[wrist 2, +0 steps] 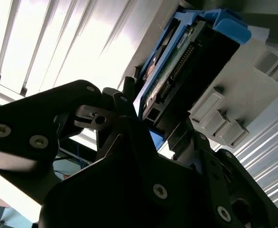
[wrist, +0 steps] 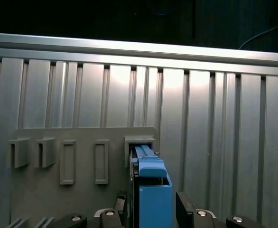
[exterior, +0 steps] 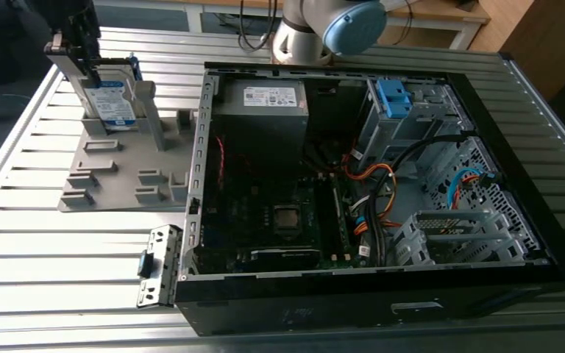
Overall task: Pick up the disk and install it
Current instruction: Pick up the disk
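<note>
Disk (exterior: 114,103), a flat silver slab with a white-and-blue label in a glossy blue plastic frame, stands on edge in a slot of the matte grey moulded holder (exterior: 106,176) on the ribbed aluminium table (exterior: 27,257), the gripper's (wrist: 152,209) black fingers (wrist: 184,208) open around its sides.

Blue-framed disk (wrist: 153,190) upright in the grey holder (wrist: 82,202) on ribbed table (wrist: 215,133)

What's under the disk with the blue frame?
A grey holder plate, lying on the ribbed metal table. The disk stands upright between the holder's posts. Its bottom edge is tucked down in there, so the spot right beneath it is covered.
</note>
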Available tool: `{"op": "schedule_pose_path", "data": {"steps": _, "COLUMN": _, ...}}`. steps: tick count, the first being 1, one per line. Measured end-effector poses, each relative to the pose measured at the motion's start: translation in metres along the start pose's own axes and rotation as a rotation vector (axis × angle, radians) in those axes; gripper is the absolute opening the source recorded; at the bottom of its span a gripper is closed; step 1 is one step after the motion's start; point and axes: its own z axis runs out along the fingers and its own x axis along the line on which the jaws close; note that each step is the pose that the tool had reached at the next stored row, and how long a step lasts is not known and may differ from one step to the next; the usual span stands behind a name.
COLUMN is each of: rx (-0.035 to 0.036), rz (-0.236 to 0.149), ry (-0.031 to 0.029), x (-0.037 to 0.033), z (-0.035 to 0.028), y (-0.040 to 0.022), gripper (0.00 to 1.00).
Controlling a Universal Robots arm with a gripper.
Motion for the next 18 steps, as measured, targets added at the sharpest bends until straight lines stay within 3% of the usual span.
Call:
{"op": "schedule_pose_path", "data": {"steps": 3, "rx": 0.0000, "rz": 0.000, "ry": 0.0000, "x": 0.0001, "z": 0.0037, "y": 0.0000, "gripper": 0.53}}
{"op": "schedule_pose_path", "data": {"steps": 12, "rx": 0.0000, "rz": 0.000, "ry": 0.0000, "x": 0.0001, "z": 0.0041, "y": 0.0000, "gripper": 0.51}}
{"op": "schedule_pose_path", "data": {"steps": 14, "rx": -0.0001, "rz": 0.000, "ry": 0.0002, "x": 0.0002, "z": 0.0042, "y": -0.0001, "gripper": 0.39}}
{"op": "schedule_pose_path", "data": {"steps": 18, "rx": -0.0001, "rz": 0.000, "ry": 0.0000, "x": 0.0002, "z": 0.0044, "y": -0.0001, "gripper": 0.36}}
